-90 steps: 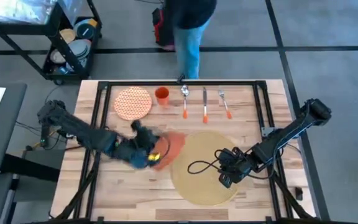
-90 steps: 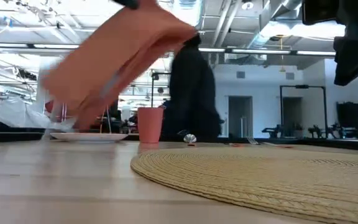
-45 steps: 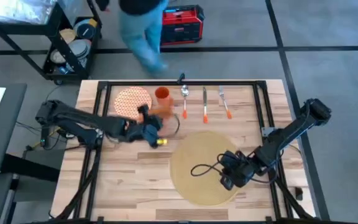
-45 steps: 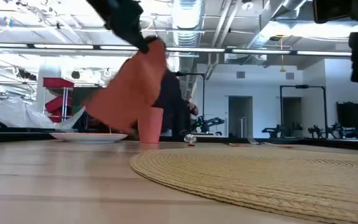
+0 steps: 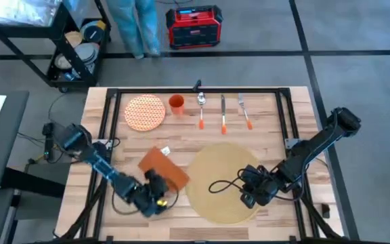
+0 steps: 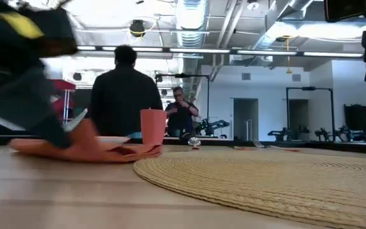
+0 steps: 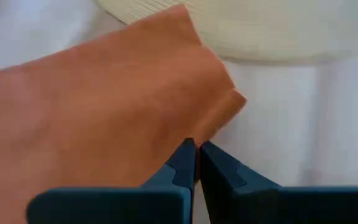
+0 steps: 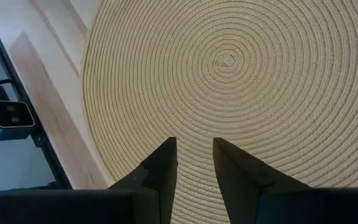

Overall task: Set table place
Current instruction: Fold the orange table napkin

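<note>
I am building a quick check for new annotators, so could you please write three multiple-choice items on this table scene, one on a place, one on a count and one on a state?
1. Where does the orange napkin lie?
A. On the patterned plate
B. Flat on the table, left of the placemat
C. In the cup

2. How many orange-handled utensils lie along the table's far edge?
A. One
B. Five
C. Three

3. How does the left claw stand?
A. Fingers closed together, at the napkin's edge
B. Wide open over the cup
C. Clamped on the spoon

Answers:
1. B: the high view shows it on bare wood beside the placemat, apart from the patterned plate.
2. C: a spoon, a knife and a fork lie in a row.
3. A: the left wrist view shows the tips meeting at the cloth's edge.
</note>
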